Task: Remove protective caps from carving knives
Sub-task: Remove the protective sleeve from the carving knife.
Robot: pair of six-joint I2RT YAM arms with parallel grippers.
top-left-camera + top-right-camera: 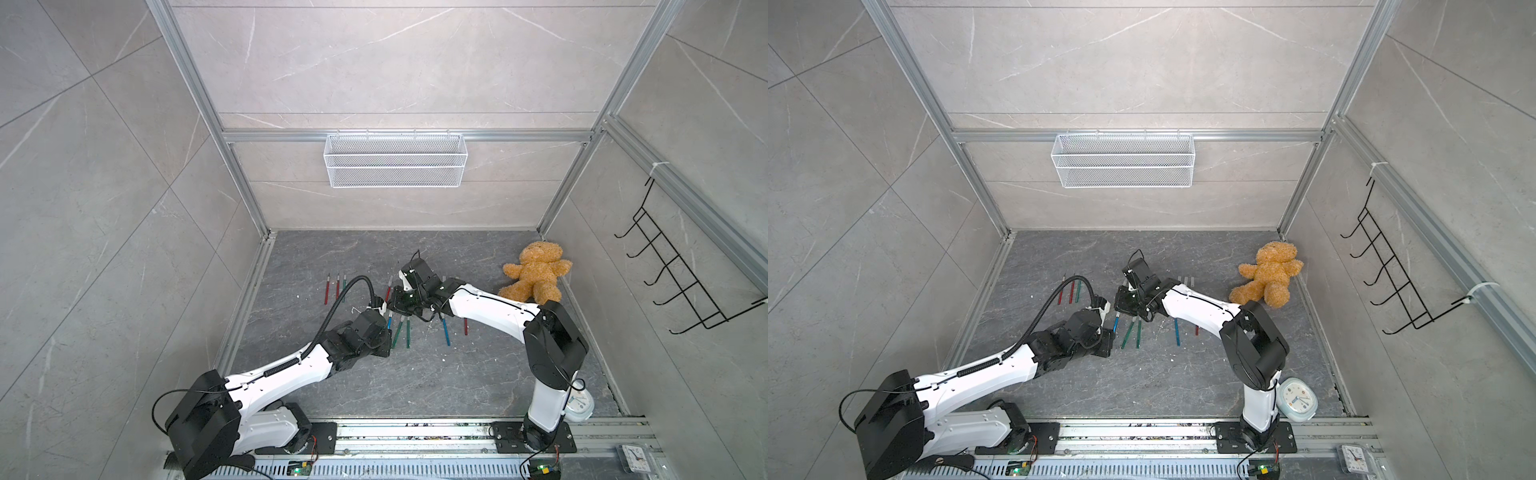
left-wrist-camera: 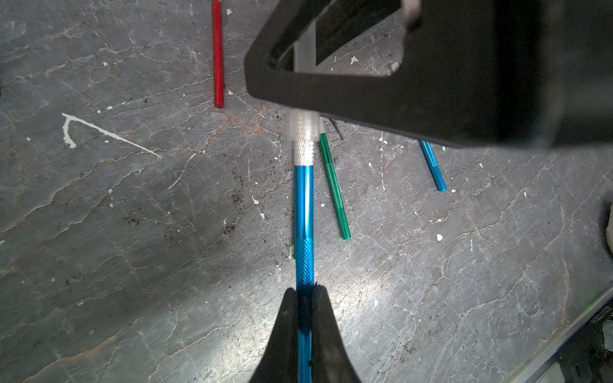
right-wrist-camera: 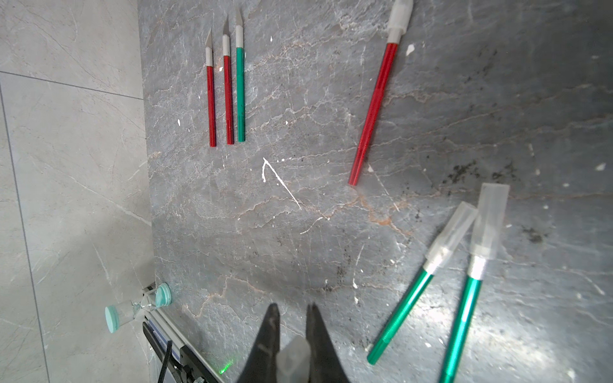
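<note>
My left gripper (image 2: pixel 305 291) is shut on the handle of a blue carving knife (image 2: pixel 304 212), held above the floor, in both top views (image 1: pixel 389 322) (image 1: pixel 1116 322). Its translucent protective cap (image 2: pixel 302 127) still covers part of the silver collar and runs into my right gripper (image 3: pixel 292 310), which is shut on the cap (image 3: pixel 293 358). Three uncapped carving knives (image 3: pixel 227 86) lie side by side to the left. A capped red knife (image 3: pixel 374 109) and two capped green knives (image 3: pixel 414 298) lie nearby. A blue knife (image 1: pixel 445 330) and a red one (image 1: pixel 465 326) lie under the right arm.
A teddy bear (image 1: pixel 534 272) lies at the back right. A white mesh basket (image 1: pixel 395 160) hangs on the back wall and a black hook rack (image 1: pixel 681 266) on the right wall. A pale clock (image 1: pixel 1298 399) stands by the right arm's base. A small hourglass (image 3: pixel 139 306) lies at the floor's edge.
</note>
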